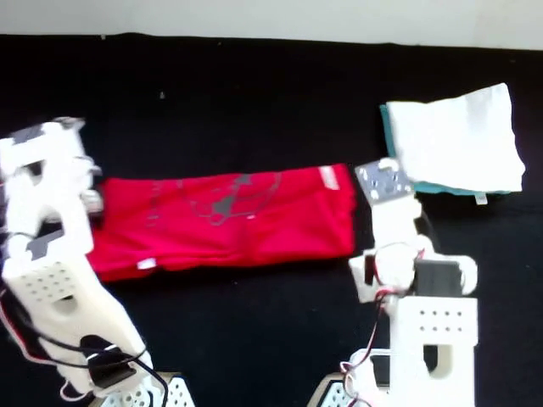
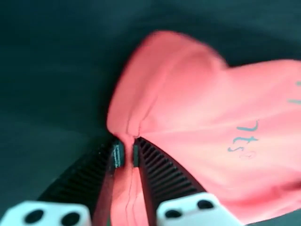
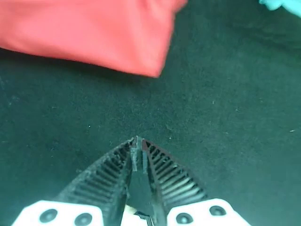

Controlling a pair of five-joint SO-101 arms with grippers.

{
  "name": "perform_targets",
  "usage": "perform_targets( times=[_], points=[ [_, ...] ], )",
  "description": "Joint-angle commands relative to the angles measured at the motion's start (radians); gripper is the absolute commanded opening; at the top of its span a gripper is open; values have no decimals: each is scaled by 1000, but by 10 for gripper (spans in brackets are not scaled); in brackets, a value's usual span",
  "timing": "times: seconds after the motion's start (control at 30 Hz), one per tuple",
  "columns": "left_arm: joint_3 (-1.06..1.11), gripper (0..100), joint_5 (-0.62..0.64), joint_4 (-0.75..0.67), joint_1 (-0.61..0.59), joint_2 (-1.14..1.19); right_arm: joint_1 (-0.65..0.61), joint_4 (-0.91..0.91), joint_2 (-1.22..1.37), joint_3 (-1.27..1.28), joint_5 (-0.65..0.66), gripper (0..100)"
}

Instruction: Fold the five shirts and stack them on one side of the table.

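Note:
A red shirt (image 1: 229, 216), folded into a long strip with a grey print, lies across the middle of the black table (image 1: 254, 93). My left gripper (image 2: 126, 153) is shut on the red shirt (image 2: 202, 127) at its left end, pinching a fold of cloth. The left arm (image 1: 47, 229) stands over that end. My right gripper (image 3: 138, 153) is shut with nothing in it, hovering above bare table just off a corner of the red shirt (image 3: 94, 33). The right arm (image 1: 399, 246) stands beside the shirt's right end. A folded white shirt (image 1: 458, 140) lies on a teal one (image 1: 441, 188) at the back right.
The black cloth covers the whole table up to a pale wall (image 1: 271, 17) at the back. The arm bases (image 1: 428, 348) stand at the front edge. A sliver of the teal shirt (image 3: 277, 4) appears at the edge of the right wrist view.

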Motion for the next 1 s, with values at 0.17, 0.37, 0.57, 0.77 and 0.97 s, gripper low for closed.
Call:
perform_targets(
  times=[0.17,0.37,0.57,0.77,0.97],
  points=[
    [-355,10,-64,250,-71,-5,268,-328,-38,364,203,5],
    [-341,10,-35,288,31,-58,332,-441,-30,463,204,5],
    [-122,10,20,290,249,-360,338,-575,-30,595,201,5],
    [-22,10,28,284,621,-638,430,-751,-30,722,204,5],
    [-21,10,28,219,951,-668,466,-805,-30,765,199,5]
  ],
)
